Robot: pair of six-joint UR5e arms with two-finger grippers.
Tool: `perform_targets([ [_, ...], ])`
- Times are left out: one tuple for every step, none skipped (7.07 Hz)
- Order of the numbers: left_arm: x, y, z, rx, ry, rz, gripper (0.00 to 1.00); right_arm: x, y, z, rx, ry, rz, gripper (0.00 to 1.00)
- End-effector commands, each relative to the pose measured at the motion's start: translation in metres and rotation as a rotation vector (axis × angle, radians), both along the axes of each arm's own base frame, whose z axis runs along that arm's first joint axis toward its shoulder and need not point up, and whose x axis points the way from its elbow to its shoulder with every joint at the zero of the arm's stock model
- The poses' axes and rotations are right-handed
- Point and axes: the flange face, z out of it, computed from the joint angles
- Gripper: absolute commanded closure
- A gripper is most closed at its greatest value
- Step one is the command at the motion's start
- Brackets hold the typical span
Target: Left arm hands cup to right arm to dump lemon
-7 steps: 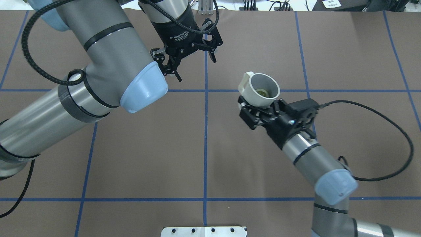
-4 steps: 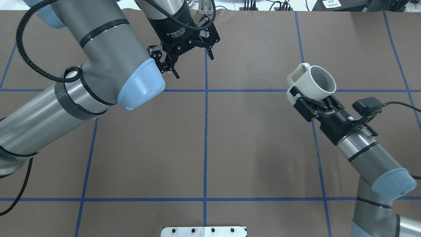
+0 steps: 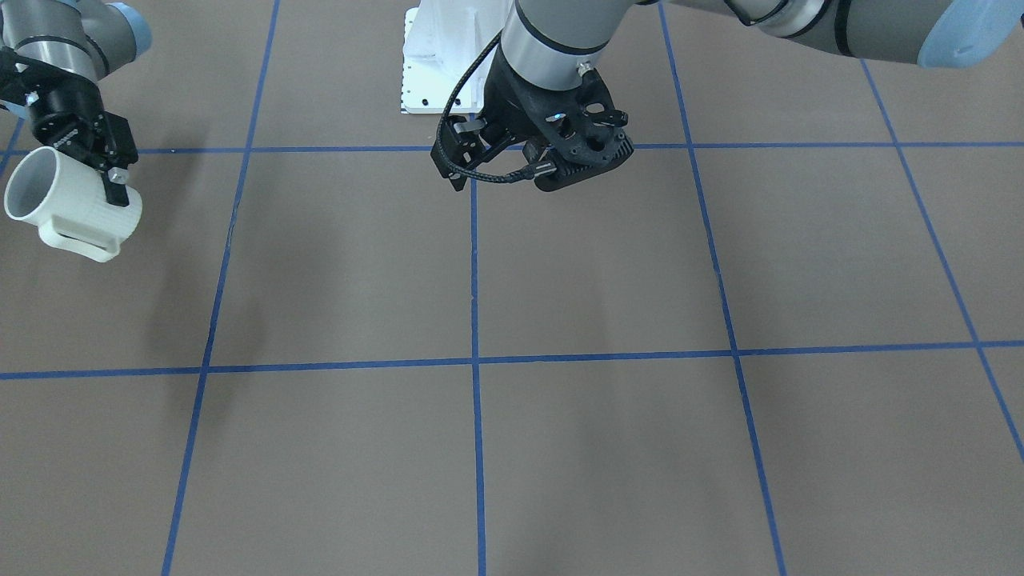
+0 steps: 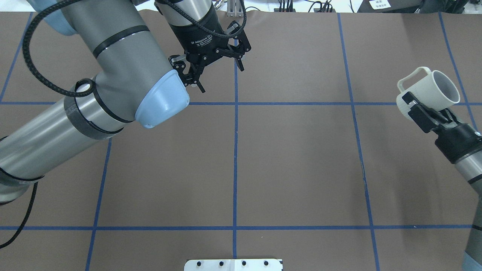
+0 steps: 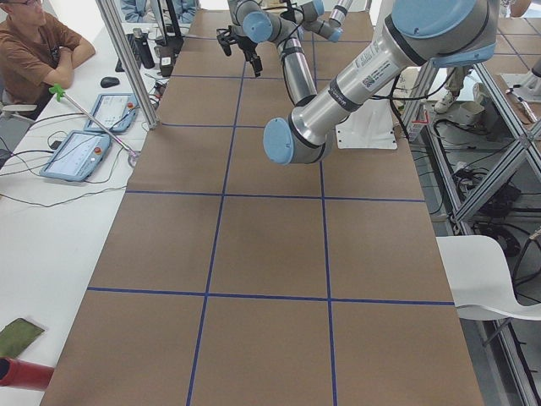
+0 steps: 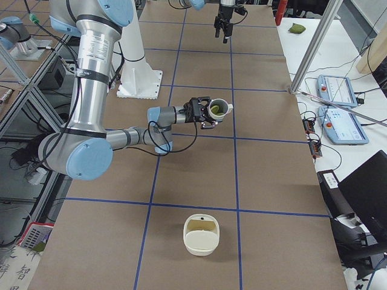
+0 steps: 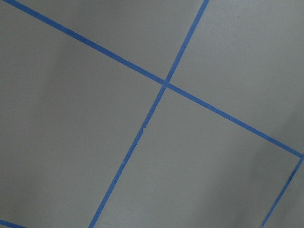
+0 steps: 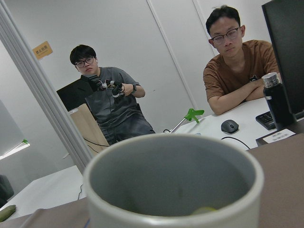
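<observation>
Cup: small white ceramic mug with one handle, tilted, held above the mat on the right side, mouth turned rightward.
Lemon: yellow-green slice inside the mug (the wrist view shows only a sliver).
Right gripper: black fingers clamped on the mug.
Left gripper: black fingers spread apart, at far centre.
Surface: brown mat with a blue tape grid.
Room: white desk along the far side, two seated people behind it.
Edges: white round tub on the mat near the right end; the grippers are well apart, with a wide stretch of mat between them.

My table is brown, with blue tape lines. A white bowl stands on it; two tablets lie on the white desk beside.
</observation>
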Motion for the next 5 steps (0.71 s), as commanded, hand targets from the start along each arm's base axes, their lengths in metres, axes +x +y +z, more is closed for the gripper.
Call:
perform_targets([
  [0.002, 0.000, 0.001, 0.004, -0.008, -0.009, 0.00, 0.053, -0.002, 0.049, -0.071, 0.087, -0.028, 0.64],
  [0.002, -0.001, 0.001, 0.003, -0.009, -0.009, 0.00, 0.080, -0.006, 0.078, -0.092, -0.001, -0.085, 0.64],
  [0.002, -0.001, 0.000, 0.002, -0.008, -0.009, 0.00, 0.105, 0.003, 0.122, -0.114, -0.092, -0.119, 0.64],
  [0.004, 0.000, 0.001, 0.001, -0.011, -0.007, 0.00, 0.128, 0.014, 0.162, -0.119, -0.122, -0.096, 0.66],
  [0.010, 0.003, 0.000, 0.013, -0.020, -0.013, 0.00, 0.147, 0.020, 0.176, -0.162, -0.217, -0.064, 0.66],
])
